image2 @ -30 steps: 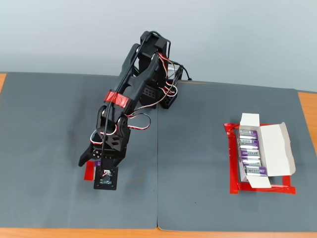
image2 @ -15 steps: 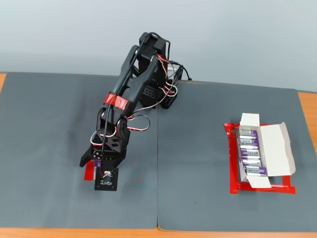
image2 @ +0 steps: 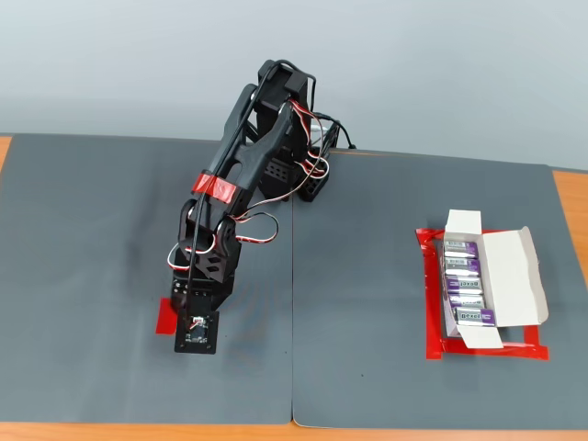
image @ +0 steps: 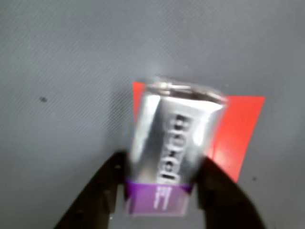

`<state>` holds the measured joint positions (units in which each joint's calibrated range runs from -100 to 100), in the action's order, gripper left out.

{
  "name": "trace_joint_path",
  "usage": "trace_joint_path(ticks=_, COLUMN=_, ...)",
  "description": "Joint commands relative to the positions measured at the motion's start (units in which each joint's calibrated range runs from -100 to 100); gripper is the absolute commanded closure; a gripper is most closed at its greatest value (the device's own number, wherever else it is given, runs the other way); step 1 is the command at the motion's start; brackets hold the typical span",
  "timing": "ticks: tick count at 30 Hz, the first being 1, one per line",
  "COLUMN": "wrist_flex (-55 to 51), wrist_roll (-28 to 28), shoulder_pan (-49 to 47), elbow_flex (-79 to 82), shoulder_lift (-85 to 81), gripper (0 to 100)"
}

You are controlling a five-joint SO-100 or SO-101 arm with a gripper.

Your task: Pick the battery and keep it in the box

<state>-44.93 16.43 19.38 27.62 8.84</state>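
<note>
Silver and purple fill the middle of the wrist view: the battery (image: 167, 157) sits upright between the two black fingers of the gripper (image: 159, 183), one finger (image: 102, 191) pressed to its left side and the other (image: 219, 191) to its right, so the jaws are closed narrowly on it. Its purple end points toward the bottom of that view and dark lettering runs up the silver face — slightly blurred, so the word cannot be read. Behind it lies a flat red patch (image: 238, 129) on the dark grey mat (image: 62, 62); whether the battery touches the patch cannot be told. In the fixed view the black arm (image2: 243, 184) reaches down and to the left from its base, with the gripper (image2: 188, 303) low over the red patch (image2: 165, 315) on the left half of the mat (image2: 83, 248). The white box (image2: 514, 276) lies well apart on the right, flaps open, inside a red tape frame (image2: 432, 303) — a row of similar batteries (image2: 464, 280) already lies in it.
</note>
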Motion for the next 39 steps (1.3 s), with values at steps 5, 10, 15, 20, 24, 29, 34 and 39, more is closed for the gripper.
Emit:
trace_joint_path(ticks=5, wrist_flex=0.7, wrist_roll=-0.1, shoulder_pan=0.1, elbow_flex=-2.1, shoulder_lift=-0.4, gripper=89)
trace_joint_path(ticks=10, wrist_flex=0.0, wrist_roll=-0.5, shoulder_pan=0.1, elbow_flex=-3.7, shoulder_lift=-1.0, gripper=89)
trace_joint_path(ticks=15, wrist_flex=-0.5, wrist_roll=-4.7, shoulder_pan=0.1, elbow_flex=-9.3, shoulder_lift=-1.1, gripper=89)
trace_joint_path(ticks=20, wrist_flex=-6.4, wrist_roll=-6.0, shoulder_pan=-1.4, elbow_flex=-15.6, shoulder_lift=-2.5, gripper=89)
trace_joint_path(ticks=24, wrist_flex=-7.9, wrist_roll=-6.3, shoulder_pan=-3.2, elbow_flex=-15.6, shoulder_lift=-5.6, gripper=89)
trace_joint_path(ticks=29, wrist_flex=-7.6, wrist_roll=-6.3, shoulder_pan=-4.5, elbow_flex=-13.5, shoulder_lift=-6.2, gripper=89)
trace_joint_path(ticks=34, wrist_flex=-7.9, wrist_roll=-6.3, shoulder_pan=-4.5, elbow_flex=-13.1, shoulder_lift=-6.8, gripper=89)
trace_joint_path(ticks=39, wrist_flex=-8.0, wrist_roll=-6.3, shoulder_pan=-4.6, elbow_flex=-13.4, shoulder_lift=-7.1, gripper=89)
